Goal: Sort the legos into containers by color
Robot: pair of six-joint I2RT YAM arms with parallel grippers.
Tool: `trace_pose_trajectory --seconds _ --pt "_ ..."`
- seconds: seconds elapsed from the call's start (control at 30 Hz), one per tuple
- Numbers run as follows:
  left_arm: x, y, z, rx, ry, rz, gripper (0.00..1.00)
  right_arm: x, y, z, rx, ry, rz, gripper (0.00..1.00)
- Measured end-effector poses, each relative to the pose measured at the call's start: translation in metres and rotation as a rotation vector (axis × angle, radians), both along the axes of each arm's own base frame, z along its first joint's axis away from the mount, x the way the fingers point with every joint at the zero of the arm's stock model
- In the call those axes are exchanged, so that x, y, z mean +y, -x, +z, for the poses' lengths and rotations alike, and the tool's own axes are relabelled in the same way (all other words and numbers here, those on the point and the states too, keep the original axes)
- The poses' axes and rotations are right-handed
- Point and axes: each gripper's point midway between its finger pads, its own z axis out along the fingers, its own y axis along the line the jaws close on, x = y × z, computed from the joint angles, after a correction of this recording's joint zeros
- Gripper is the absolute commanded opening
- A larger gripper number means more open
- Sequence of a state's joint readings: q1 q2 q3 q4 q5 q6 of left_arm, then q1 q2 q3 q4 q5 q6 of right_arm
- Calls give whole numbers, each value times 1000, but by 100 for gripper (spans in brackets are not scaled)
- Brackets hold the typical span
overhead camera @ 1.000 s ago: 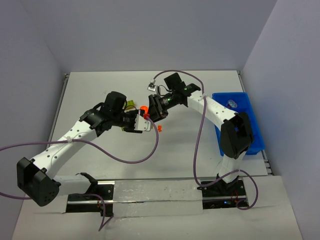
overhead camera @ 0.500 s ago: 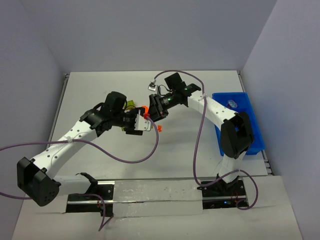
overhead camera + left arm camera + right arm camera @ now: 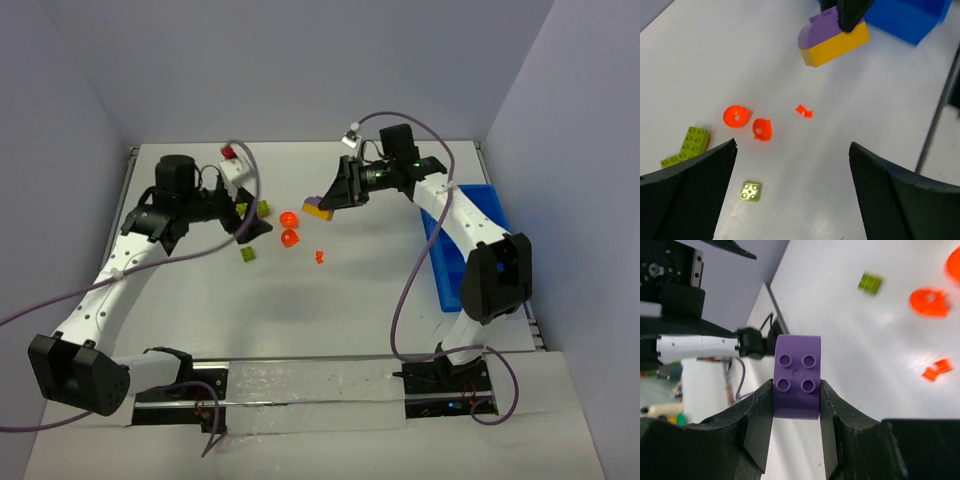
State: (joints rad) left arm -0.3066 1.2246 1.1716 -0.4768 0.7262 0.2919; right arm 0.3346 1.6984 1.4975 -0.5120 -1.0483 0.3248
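Note:
My right gripper (image 3: 796,396) is shut on a purple lego (image 3: 797,374), held above the table. A yellow brick (image 3: 839,44) is stuck to the purple lego (image 3: 820,25), and the pair (image 3: 318,207) hangs at the right gripper (image 3: 335,196). My left gripper (image 3: 792,167) is open and empty over the table's left middle (image 3: 248,213). On the table lie two round orange pieces (image 3: 288,218) (image 3: 290,239), a small orange bit (image 3: 320,256), a long lime brick (image 3: 690,145) and a small lime square (image 3: 750,191). The blue tray (image 3: 478,205) sits at the right.
Grey walls close in the white table on the left, back and right. The right arm reaches from the tray side across to the table's middle, trailing a purple cable. Both arm bases stand at the near edge.
My left gripper opened and drew back to the left. The right gripper pulled away to the back right with the purple and yellow bricks. The orange pieces now lie loose on the table.

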Motion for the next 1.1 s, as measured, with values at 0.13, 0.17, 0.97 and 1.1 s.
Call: trace_pose_trajectory --seconds 0.13,0.17,0.97,1.1 --pt "-13 -6 31 219 282 24 99 -14 -23 35 -114 -79 -73 0" --pt "-19 -5 35 284 342 15 99 -13 -25 44 -142 -105 -81 0" --pt "-56 -14 93 530 810 -72 79 25 20 132 -138 -477 22 0" --pt "-60 -11 97 532 824 -95 76 26 19 130 -141 -470 20 0"
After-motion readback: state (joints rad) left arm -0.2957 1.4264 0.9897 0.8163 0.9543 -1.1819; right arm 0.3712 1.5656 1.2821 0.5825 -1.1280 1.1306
